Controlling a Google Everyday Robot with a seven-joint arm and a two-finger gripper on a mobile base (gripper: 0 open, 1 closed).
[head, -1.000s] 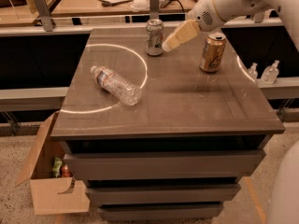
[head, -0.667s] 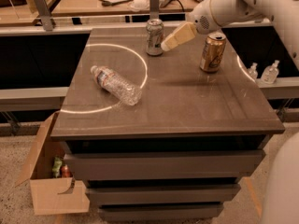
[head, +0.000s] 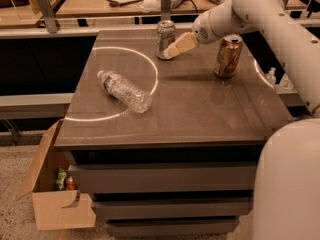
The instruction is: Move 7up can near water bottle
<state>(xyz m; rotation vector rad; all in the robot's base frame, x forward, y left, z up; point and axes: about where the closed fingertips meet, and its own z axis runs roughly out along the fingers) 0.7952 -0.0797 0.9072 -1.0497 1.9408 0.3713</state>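
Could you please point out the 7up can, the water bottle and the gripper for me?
7up can [head: 164, 35]: camera view, upper side wall below the silver top.
water bottle [head: 123, 89]: camera view, middle of its lying body.
gripper [head: 171, 49]: camera view, its tip, close beside the 7up can.

Tool [head: 171, 49] just beside upright 7up can [head: 165, 32]

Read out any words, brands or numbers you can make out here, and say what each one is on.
Nothing here reads clearly.
7up can: print too blurred to read.
Gold-brown can: print too blurred to read.
Water bottle: label too small to read.
Gripper, right beside the 7up can: no marking visible.
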